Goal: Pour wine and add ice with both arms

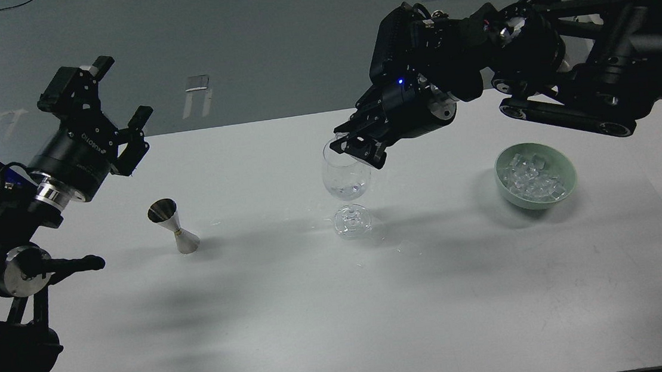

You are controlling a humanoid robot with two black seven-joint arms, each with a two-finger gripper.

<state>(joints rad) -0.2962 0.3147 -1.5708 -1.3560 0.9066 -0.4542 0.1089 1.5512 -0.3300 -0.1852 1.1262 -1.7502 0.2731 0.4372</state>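
A clear wineglass [346,178] stands upright mid-table with a little clear content in its bowl. My right gripper [351,147] hangs right over the glass's rim, its fingers close together; a small clear ice cube seems pinched at the tips, hard to see. A pale green bowl [568,180] at the right holds several clear ice cubes [531,180]. A steel jigger [174,226] stands at the left. My left gripper [121,91] is open and empty, raised above the table's far left edge, away from the jigger.
The white table [342,317] ends at its far edge behind the glass, with grey floor beyond. My right arm [562,88] spans above the bowl. My left arm [18,237] fills the left side.
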